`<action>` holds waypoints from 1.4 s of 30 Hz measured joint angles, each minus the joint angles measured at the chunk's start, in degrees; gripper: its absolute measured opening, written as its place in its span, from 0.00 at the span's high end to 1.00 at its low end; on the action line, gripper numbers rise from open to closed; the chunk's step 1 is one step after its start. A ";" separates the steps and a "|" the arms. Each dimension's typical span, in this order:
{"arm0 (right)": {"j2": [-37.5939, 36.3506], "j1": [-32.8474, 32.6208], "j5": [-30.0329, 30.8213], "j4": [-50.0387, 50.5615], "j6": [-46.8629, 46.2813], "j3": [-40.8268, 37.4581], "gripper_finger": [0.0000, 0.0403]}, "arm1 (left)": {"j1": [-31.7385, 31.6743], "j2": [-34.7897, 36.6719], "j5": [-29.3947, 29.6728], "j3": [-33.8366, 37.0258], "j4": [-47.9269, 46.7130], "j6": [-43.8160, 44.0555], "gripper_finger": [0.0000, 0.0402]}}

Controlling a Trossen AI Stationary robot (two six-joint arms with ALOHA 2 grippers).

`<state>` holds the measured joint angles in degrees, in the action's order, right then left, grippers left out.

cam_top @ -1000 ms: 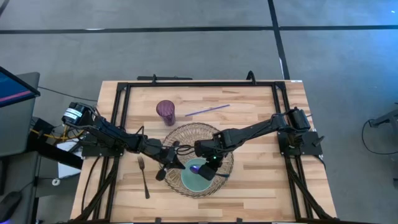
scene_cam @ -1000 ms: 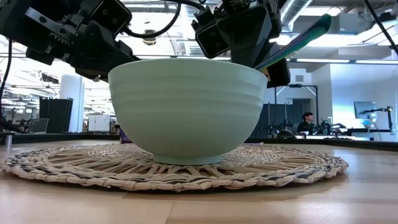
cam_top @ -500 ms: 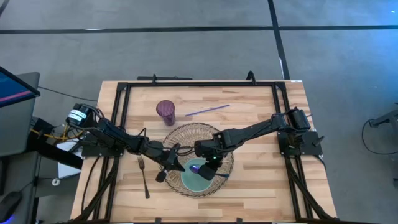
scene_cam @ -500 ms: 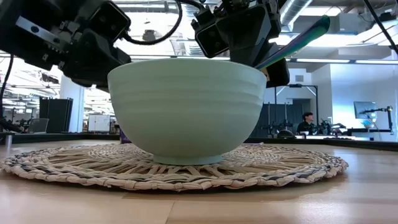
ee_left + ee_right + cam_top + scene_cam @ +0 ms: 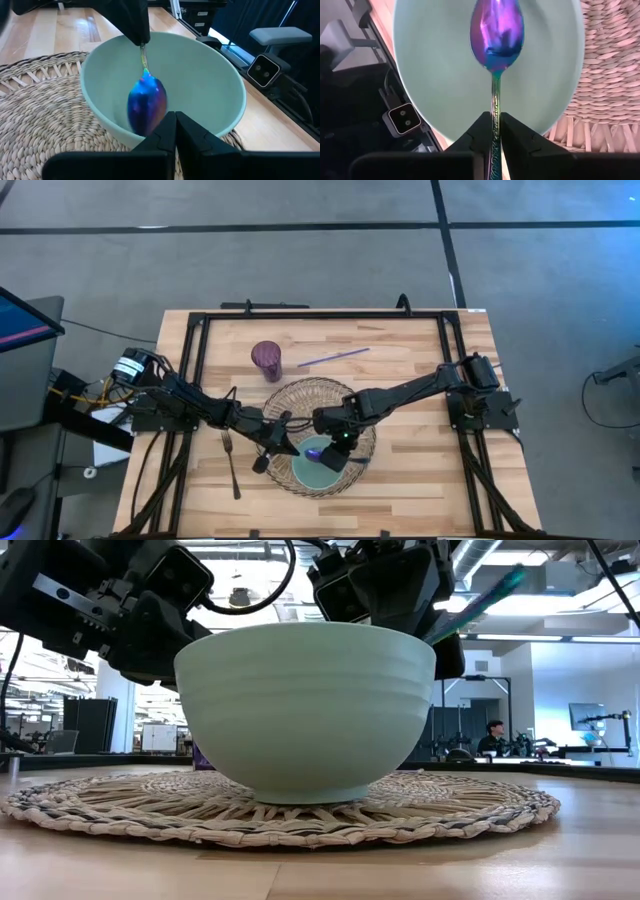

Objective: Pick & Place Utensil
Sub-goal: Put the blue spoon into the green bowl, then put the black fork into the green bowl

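Your right gripper [image 5: 493, 131] is clamped on the spoon [image 5: 497, 30] handle, its head inside the bowl [image 5: 318, 463]. Lower it gently before unclamping. Left gripper [image 5: 175, 131] sits pinched together beside the rim.

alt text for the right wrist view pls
The right pincer, shut on a spoon handle, holds its iridescent purple-blue head over the inside of a pale green bowl. The bowl sits on a woven mat.
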<state>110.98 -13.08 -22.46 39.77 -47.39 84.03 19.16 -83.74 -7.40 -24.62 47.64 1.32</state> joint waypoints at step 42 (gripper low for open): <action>-18.32 3.36 29.68 5.81 37.77 3.07 0.91 | 0.11 19.42 17.45 -0.26 -6.78 2.07 0.91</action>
<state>92.65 -9.72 7.22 45.58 -9.62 87.10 19.27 -64.32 10.05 -24.88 40.85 3.40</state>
